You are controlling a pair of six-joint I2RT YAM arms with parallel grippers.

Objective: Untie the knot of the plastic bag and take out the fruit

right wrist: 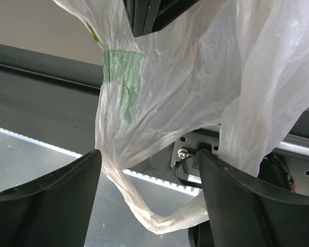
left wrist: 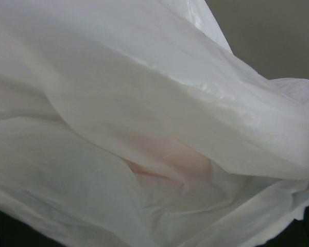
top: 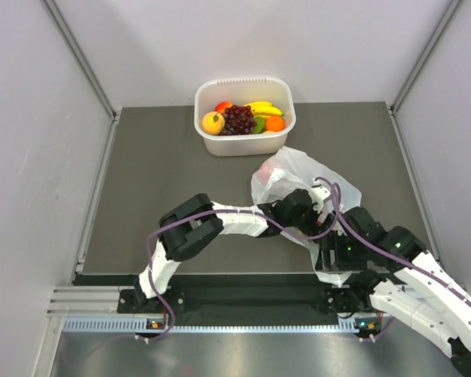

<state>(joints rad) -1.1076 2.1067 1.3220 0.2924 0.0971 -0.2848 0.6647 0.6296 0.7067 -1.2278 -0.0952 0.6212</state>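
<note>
The plastic bag (top: 298, 169) lies crumpled right of the table's middle, and its near part drapes down beneath my right gripper. A pinkish fruit (top: 273, 171) shows through its far-left side. My left gripper (top: 302, 210) is in the middle of the bag. Its wrist view shows only white plastic (left wrist: 144, 92) with a pink fruit (left wrist: 165, 157) behind it, and its fingers are hidden. My right gripper (right wrist: 148, 154) is open, with a twisted strip of the bag (right wrist: 154, 218) hanging in a loop between the fingers. I cannot make out a tight knot.
A white tub (top: 243, 144) stands at the back centre with grapes (top: 238, 119), bananas (top: 263, 107) and round fruit inside. Grey walls close in the table on the left, right and back. The metal rail (top: 220, 322) runs along the near edge under the arms.
</note>
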